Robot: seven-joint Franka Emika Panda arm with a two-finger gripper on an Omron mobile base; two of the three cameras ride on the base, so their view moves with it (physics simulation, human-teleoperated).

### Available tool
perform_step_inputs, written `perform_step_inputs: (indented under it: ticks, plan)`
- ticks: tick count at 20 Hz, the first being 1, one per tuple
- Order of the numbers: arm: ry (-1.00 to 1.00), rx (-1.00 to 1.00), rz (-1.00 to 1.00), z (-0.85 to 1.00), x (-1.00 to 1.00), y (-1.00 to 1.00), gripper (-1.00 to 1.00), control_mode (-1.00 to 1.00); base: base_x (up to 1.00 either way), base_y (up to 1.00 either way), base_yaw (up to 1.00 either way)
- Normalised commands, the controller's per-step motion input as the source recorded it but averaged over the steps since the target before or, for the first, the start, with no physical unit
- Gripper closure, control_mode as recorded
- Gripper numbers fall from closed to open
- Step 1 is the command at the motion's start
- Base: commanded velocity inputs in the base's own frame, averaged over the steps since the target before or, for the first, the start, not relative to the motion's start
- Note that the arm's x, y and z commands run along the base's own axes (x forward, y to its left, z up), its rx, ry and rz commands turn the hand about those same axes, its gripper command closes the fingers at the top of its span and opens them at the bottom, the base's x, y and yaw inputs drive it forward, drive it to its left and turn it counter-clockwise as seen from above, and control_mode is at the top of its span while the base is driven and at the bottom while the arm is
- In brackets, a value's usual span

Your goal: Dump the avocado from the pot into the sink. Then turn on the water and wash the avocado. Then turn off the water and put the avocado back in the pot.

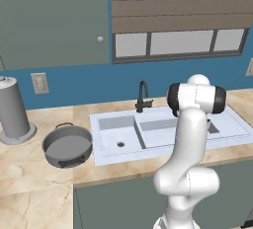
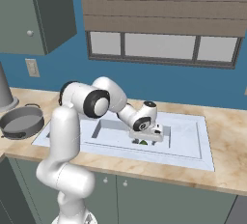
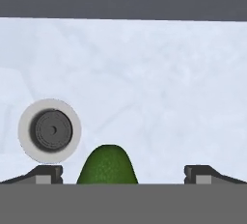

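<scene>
Down in the right basin of the sink [image 2: 185, 143], near the middle of the right base frame: gripper [image 2: 144, 140] hovering right over the avocado [image 2: 143, 142], just a sliver of green peeking out under the hand. In the hand view, avocado [image 3: 107, 165] bottom centre, closer to the left fingertip [image 3: 48, 174] than the right one, with the drain [image 3: 50, 130] just up and left of it. Fingers spread wide, nothing between them touching, so claw open and empty.

Pot [image 1: 67, 145] sitting empty on the counter [image 1: 29, 173] at lower left of the left base frame, just left of the sink rim, with the faucet [image 1: 142, 96] above centre and no water visibly running.

Handling guess: small, light, fairly firm, but rounded and probably slick. Squeezed off-centre, likely to squirt out sideways. Best bet: shift the hand a bit so the lump sits midway between the pads, then close across the widest part of the body, low down near the basin floor. Tapered top not a good spot, pads would just slide off. No need for much force, no real risk of crushing, more a risk of nudging it away and chasing it round the basin.
</scene>
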Motion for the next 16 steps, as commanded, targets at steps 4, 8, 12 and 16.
perform_step_inputs:
  ticks: [4, 8, 12, 16]
  plan:
    - [0.00, -0.02, 0.00, -0.06, 0.00, 0.00, -1.00, -1.00, 0.00, 0.00, 0.00]
    - [0.00, -0.03, 0.00, -0.05, 0.00, 0.00, -1.00, -1.00, 0.00, 0.00, 0.00]
    - [0.00, -0.05, 0.00, -0.12, 0.00, 0.04, -1.00, -1.00, 0.00, 0.00, 0.00]
    - [0.00, 0.00, 0.00, -0.24, 0.00, 0.01, -1.00, -1.00, 0.00, 0.00, 0.00]
